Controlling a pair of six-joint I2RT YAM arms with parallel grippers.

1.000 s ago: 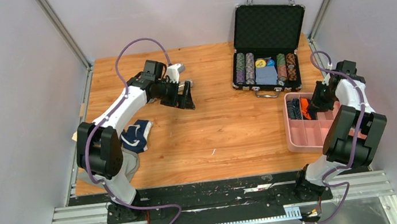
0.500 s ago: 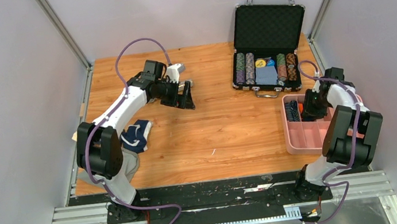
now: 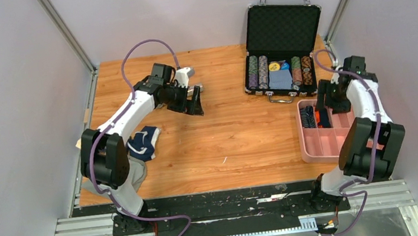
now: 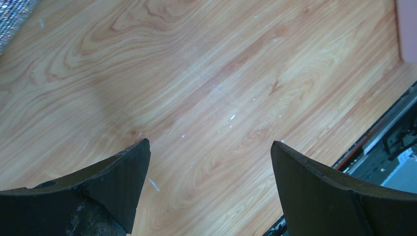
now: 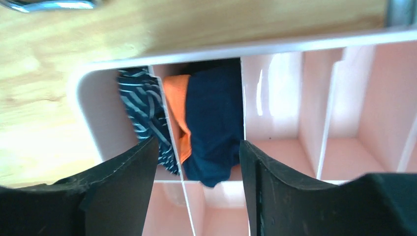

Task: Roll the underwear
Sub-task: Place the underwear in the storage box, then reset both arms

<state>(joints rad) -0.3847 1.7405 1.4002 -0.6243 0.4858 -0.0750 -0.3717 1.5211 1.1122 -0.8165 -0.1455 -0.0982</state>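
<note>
pale walls (image 3: 1, 90) box in a wooden counter (image 3: 239, 132); left pincer (image 4: 209, 146) spread over bare wood; right pincer (image 5: 197, 143) spread above the pink tray (image 5: 295, 42), whose adjoining end compartments hold striped underwear (image 5: 142, 113) and navy underwear (image 5: 216, 123); a navy cloth (image 3: 144, 142) lies partly behind the left arm (image 3: 124, 114).

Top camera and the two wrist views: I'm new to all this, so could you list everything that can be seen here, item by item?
table: one, light wood, under everything
case: one, black, lid open, far right of the table, rows of coloured chips inside
tray: one, pink, with compartments, right edge, just nearer than the case
striped underwear: one, navy with white stripes, tray's end compartment
plain underwear: one, navy with an orange patch, the compartment beside it
navy cloth: one, with white marks, left edge by the left arm
left gripper: one, black, open over bare wood
right gripper: one, black, open above the two filled compartments
</note>
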